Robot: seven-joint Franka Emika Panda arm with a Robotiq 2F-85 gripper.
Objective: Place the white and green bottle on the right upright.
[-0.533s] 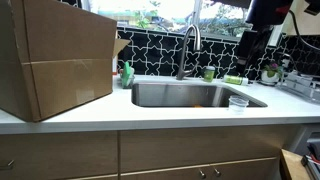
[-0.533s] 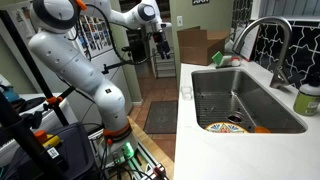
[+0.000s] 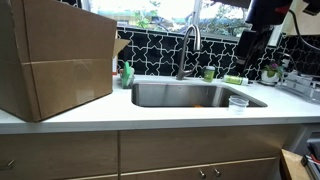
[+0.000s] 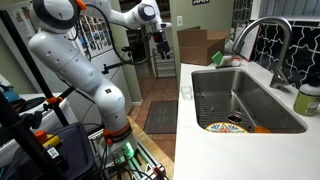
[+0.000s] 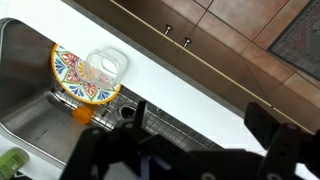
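The white and green bottle [image 3: 233, 79] is a small light green shape that seems to lie flat on the counter behind the sink's right end, next to a short green cup [image 3: 209, 73]. My gripper [image 3: 248, 58] hangs well above it, apart from it. It also shows in an exterior view [image 4: 160, 42], high over the counter. In the wrist view my gripper [image 5: 198, 112] is open and empty, its two dark fingers spread over the white counter edge. A green blur [image 5: 9, 162] at the lower left is too cut off to identify.
A steel sink [image 3: 150, 97] holds a colourful plate [image 5: 70, 75]. A clear plastic cup [image 3: 238, 102] stands on the front counter, also in the wrist view [image 5: 105, 65]. A faucet [image 3: 190, 45], a darker green bottle [image 3: 126, 72] and a large cardboard box [image 3: 55, 60] stand around.
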